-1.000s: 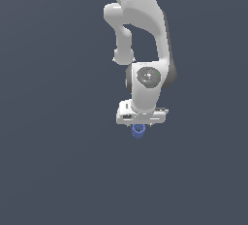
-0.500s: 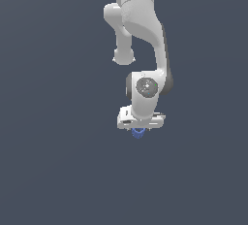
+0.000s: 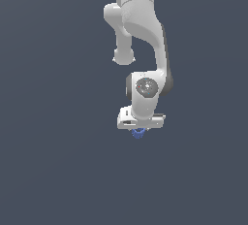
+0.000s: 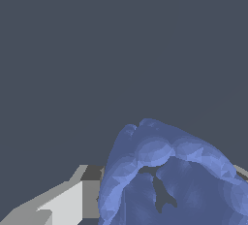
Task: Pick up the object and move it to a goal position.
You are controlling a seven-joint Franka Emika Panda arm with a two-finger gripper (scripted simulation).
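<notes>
The small blue ribbed ring (image 3: 138,133) shows just under the white gripper (image 3: 139,130) in the exterior view, mostly hidden by the hand. In the wrist view the blue ring (image 4: 169,175) fills the near part of the picture, hollow side toward the camera, with one grey-white finger (image 4: 72,200) pressed against its side and a sliver of the other finger at its far side. The gripper is shut on the ring. The white arm (image 3: 140,35) reaches down from the upper middle of the exterior view.
A plain dark grey-blue surface (image 3: 48,161) surrounds the arm on all sides. No other objects, containers or edges show in either view.
The wrist and gripper have come down to the blue ring, the arm's elbow bending lower. The ring is now between the fingers.
</notes>
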